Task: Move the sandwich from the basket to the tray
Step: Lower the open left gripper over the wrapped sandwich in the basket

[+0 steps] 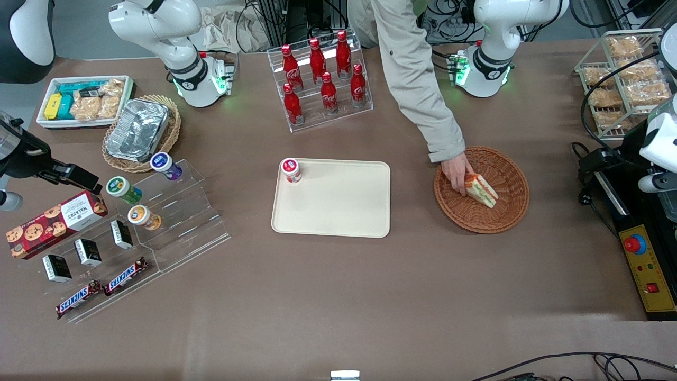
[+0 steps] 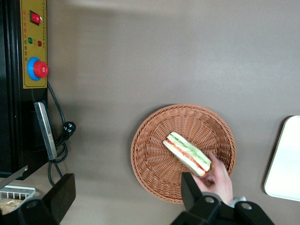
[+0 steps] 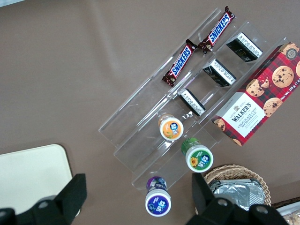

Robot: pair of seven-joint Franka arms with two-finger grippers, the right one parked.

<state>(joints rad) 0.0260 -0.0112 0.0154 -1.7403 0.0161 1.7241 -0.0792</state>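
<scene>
The sandwich (image 1: 481, 190), a white triangular wedge with red and green filling, lies in the reddish-brown wicker basket (image 1: 508, 211). A person's hand (image 1: 456, 172) rests on the sandwich's end. The cream tray (image 1: 338, 206) lies beside the basket, toward the parked arm's end, with a small red-labelled jar (image 1: 290, 170) on one corner. My gripper (image 2: 126, 199) is open and empty, high above the table near the basket's edge toward the working arm's end. The left wrist view shows the sandwich (image 2: 187, 153), the basket (image 2: 154, 159), the hand (image 2: 220, 180) and the tray's edge (image 2: 286, 164).
A person's sleeved arm (image 1: 418, 79) reaches over the table to the basket. A rack of cola bottles (image 1: 322, 79) stands farther from the camera than the tray. A control box with a red button (image 1: 642, 264) and a pastry rack (image 1: 624, 79) sit at the working arm's end.
</scene>
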